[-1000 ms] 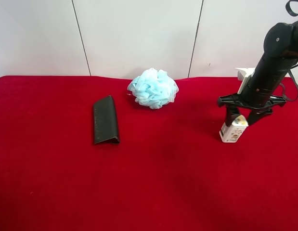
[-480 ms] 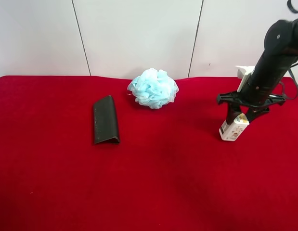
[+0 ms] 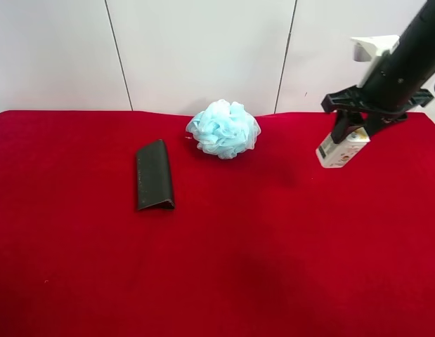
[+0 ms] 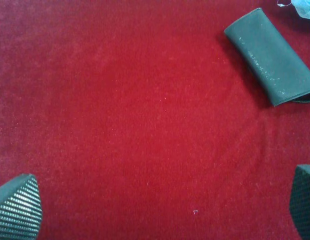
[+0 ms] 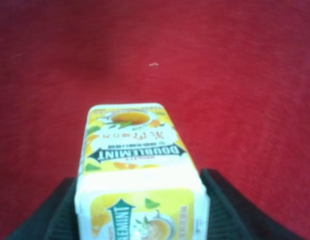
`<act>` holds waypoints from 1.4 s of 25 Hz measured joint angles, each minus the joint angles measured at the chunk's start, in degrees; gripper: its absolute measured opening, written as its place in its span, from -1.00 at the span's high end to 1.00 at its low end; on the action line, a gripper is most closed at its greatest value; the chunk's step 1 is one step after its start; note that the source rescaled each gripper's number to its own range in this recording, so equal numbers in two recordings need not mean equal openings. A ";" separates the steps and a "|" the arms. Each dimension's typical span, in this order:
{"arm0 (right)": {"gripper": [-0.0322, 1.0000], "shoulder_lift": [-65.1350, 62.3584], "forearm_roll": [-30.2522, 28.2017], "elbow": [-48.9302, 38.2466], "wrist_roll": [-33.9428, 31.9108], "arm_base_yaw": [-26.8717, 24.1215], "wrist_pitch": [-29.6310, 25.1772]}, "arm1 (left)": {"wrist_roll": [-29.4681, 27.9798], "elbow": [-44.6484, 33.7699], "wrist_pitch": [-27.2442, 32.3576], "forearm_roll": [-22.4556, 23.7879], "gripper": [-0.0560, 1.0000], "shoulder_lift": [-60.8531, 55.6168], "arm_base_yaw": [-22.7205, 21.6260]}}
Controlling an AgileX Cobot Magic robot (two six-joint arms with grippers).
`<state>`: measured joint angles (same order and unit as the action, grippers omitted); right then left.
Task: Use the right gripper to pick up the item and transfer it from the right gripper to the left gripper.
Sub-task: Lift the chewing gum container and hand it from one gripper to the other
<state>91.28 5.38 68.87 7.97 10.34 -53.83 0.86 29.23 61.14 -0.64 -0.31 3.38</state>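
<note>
The item (image 3: pixel 337 149) is a small white carton with yellow and green print. My right gripper (image 3: pixel 352 133) is shut on it and holds it in the air above the red cloth, at the exterior high view's right. In the right wrist view the carton (image 5: pixel 137 170) sits between the black fingers (image 5: pixel 54 212), its far end pointing away over the cloth. My left gripper (image 4: pixel 160 210) is open and empty above bare red cloth; its ridged fingertips (image 4: pixel 17 207) show at the picture's corners. The left arm is out of the exterior high view.
A dark green folded wallet (image 3: pixel 154 175) lies left of centre on the red cloth (image 3: pixel 238 260); it also shows in the left wrist view (image 4: pixel 271 56). A pale blue mesh bath pouf (image 3: pixel 223 128) sits at the back centre. A white panelled wall stands behind the table.
My right gripper has risen with the carton, lifting it off the cloth and up toward the back right. The wallet and pouf have not moved.
</note>
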 joint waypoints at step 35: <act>0.90 -4.82 27.80 0.00 10.91 30.24 4.76 | 23.31 7.01 3.82 -8.25 -1.00 22.60 18.18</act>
<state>86.47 33.18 68.87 18.88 40.58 -49.07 24.16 36.23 64.95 -8.89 22.29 21.57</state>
